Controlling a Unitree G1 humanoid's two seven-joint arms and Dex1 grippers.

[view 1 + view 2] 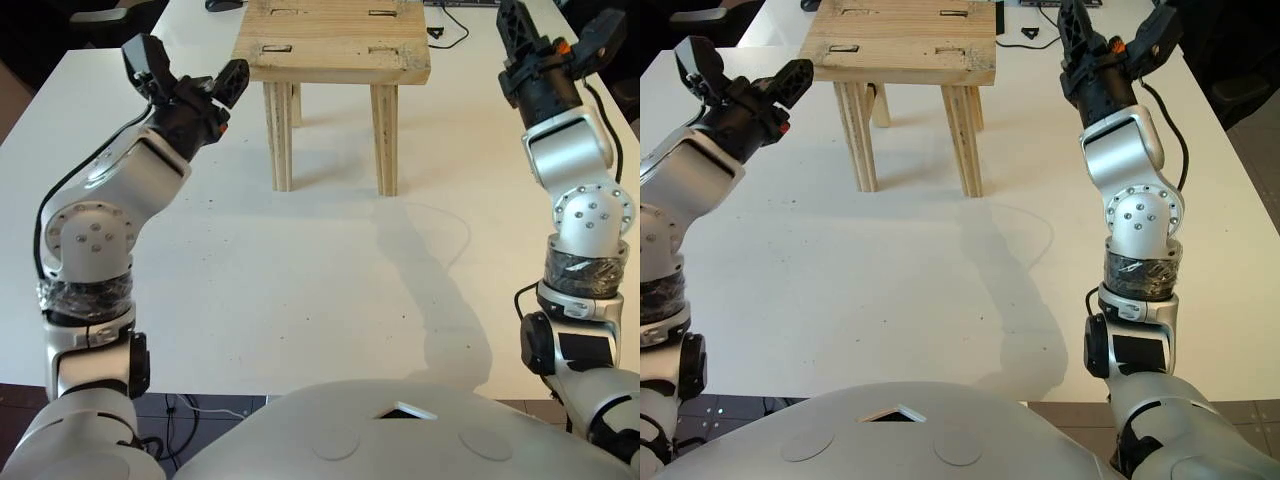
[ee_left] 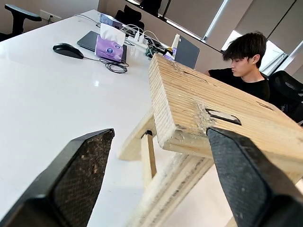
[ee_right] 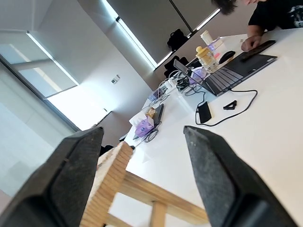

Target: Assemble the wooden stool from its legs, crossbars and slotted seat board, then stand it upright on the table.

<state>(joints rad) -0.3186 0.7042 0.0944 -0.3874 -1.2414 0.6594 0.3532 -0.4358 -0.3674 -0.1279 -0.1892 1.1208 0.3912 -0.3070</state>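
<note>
The white table carries the wooden stool, which stands upright on its four legs at the far side, the slotted seat board on top. The left tool is held in the air just beside the left edge of the seat, its two fingers wide apart and holding nothing. The right tool is to the right of the stool, apart from it, also wide open and empty. A black mouse lies further back on the table.
</note>
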